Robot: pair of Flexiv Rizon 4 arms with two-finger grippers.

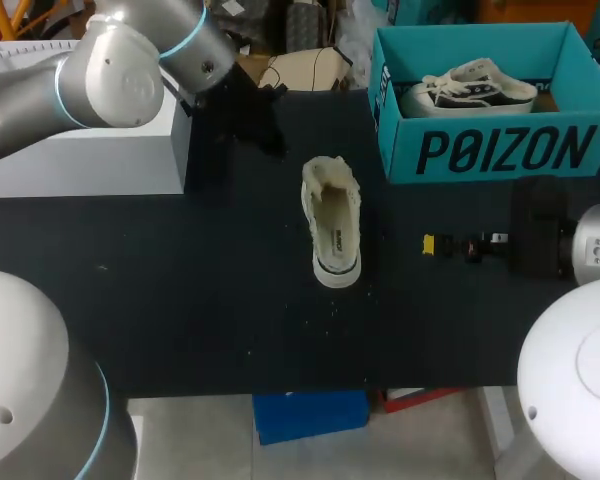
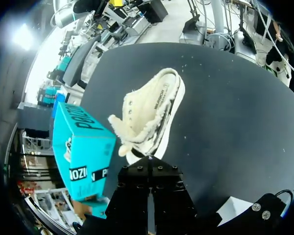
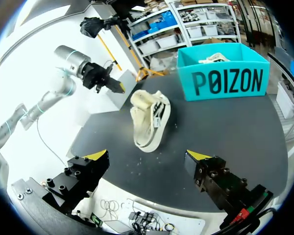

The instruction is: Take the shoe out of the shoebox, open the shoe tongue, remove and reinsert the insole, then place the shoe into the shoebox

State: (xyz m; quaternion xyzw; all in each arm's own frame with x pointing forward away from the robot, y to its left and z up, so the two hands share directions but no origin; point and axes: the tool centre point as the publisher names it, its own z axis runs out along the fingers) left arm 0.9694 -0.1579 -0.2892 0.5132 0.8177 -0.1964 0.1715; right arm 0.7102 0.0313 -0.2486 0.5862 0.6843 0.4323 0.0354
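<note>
in the shoebox (image 1: 500, 150), a shoe (image 1: 470, 90), cream shoe (image 1: 332, 225) outside

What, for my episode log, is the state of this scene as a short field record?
shoe: cream shoe lies out on the black table, opening showing, touched by neither gripper
shoebox: teal shoebox, open, at the table's far right corner
in the box: second shoe
left gripper: above the table beyond the shoe, holding nothing visible
right gripper: open, empty, short of the shoe
</note>
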